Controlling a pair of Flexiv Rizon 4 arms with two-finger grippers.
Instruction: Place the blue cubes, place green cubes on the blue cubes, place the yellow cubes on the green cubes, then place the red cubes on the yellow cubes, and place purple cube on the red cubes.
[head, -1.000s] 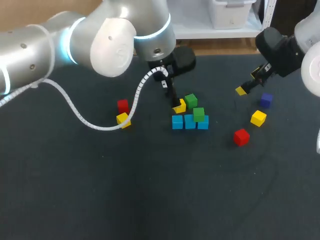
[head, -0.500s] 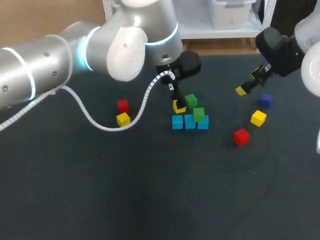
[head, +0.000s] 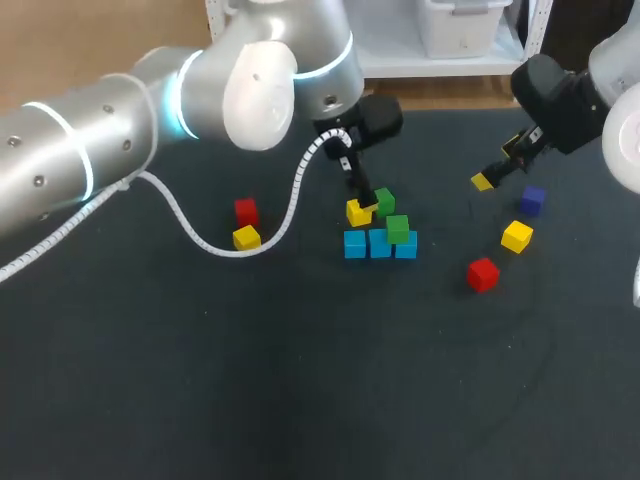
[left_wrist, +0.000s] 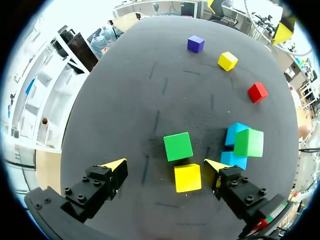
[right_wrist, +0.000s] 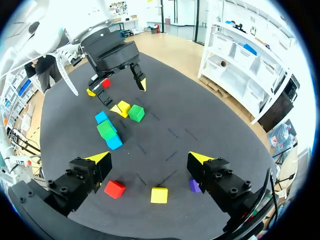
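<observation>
Three blue cubes (head: 379, 244) lie in a row mid-table, and a green cube (head: 397, 229) (left_wrist: 248, 142) sits on top of the row. Just behind the row, a second green cube (head: 383, 202) (left_wrist: 178, 146) and a yellow cube (head: 357, 212) (left_wrist: 188, 177) rest side by side on the table. My left gripper (head: 365, 199) (left_wrist: 165, 165) hangs open over that yellow cube, which lies between its fingers, closer to one and untouched. My right gripper (head: 498, 166) (right_wrist: 150, 158) hovers open and empty at the far right, above a purple cube (head: 532, 200), a yellow cube (head: 516, 236) and a red cube (head: 483, 273).
A red cube (head: 245, 210) and a yellow cube (head: 245, 237) lie left of the stack, under the left arm's white cable (head: 190, 235). The dark tabletop (head: 320, 380) stretches bare toward the front.
My left arm has swung to the right and its fingers have shifted slightly right over the yellow cube. No cube has moved, and the right arm is still.
</observation>
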